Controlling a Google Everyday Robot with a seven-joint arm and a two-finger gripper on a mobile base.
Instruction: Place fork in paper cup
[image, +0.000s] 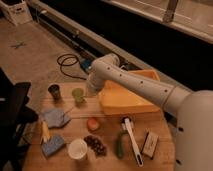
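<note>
Just beside green cup (77, 95), hand (90, 91)

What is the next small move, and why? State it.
Probably swing the end effector, shut beside the green cup, toward the paper cup; the two are well apart. Whether it holds the fork, I cannot tell.
</note>
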